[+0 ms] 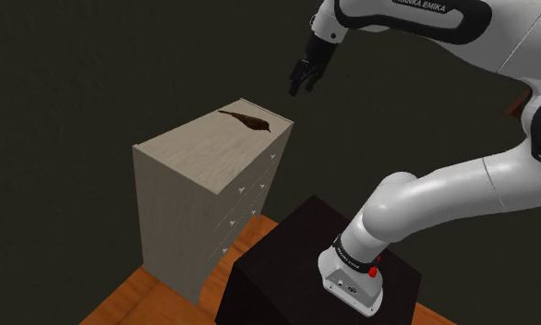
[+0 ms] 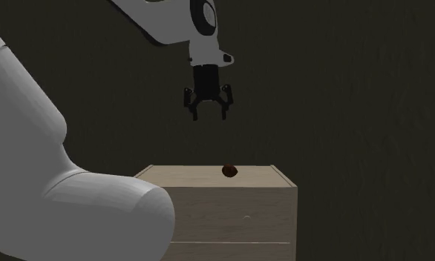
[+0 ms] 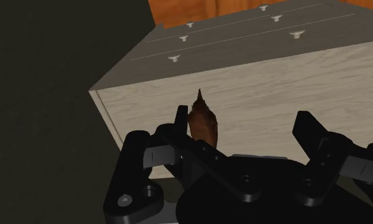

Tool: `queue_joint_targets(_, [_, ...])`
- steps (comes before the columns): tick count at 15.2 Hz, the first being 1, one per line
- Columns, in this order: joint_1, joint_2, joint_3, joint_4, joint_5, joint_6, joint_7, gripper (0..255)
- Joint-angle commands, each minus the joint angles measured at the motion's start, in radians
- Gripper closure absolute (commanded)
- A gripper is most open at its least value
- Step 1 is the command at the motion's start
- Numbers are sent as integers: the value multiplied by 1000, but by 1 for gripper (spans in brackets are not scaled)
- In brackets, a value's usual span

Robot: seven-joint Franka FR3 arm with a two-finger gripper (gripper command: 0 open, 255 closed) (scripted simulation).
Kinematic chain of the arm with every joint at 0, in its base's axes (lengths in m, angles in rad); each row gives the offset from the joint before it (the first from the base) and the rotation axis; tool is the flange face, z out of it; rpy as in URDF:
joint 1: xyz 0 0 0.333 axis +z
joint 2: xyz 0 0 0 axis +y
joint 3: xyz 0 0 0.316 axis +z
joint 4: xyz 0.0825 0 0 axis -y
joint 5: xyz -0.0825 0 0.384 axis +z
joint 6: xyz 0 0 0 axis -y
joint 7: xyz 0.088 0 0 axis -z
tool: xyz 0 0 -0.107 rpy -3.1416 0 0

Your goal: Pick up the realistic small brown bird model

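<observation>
A small brown bird model (image 1: pixel 250 120) lies on top of a pale wood dresser (image 1: pixel 190 152), near its far corner. In the second exterior view the bird (image 2: pixel 229 170) is a small dark lump on the dresser top (image 2: pixel 260 176). My black gripper (image 2: pixel 208 113) hangs open in the air well above the bird, holding nothing. In the shoulder view the gripper (image 1: pixel 303 78) is above the bird and toward that view's right. In the wrist view the bird (image 3: pixel 203 119) sits beside one finger (image 3: pixel 180 121), off the middle of the open gripper (image 3: pixel 241 118).
The dresser's front (image 1: pixel 246 198) has drawers with small knobs. My black stand (image 1: pixel 319 268) is close beside the dresser, on an orange wooden floor (image 1: pixel 135 295). A dark wall (image 2: pixel 357 89) stands behind the dresser.
</observation>
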Motion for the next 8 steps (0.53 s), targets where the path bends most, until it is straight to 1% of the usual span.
queue_joint_targets(1, [2, 77, -5, 27, 0, 31, -3, 0])
queue_joint_targets(8, [8, 355, -18, 153, 6, 118, -15, 0])
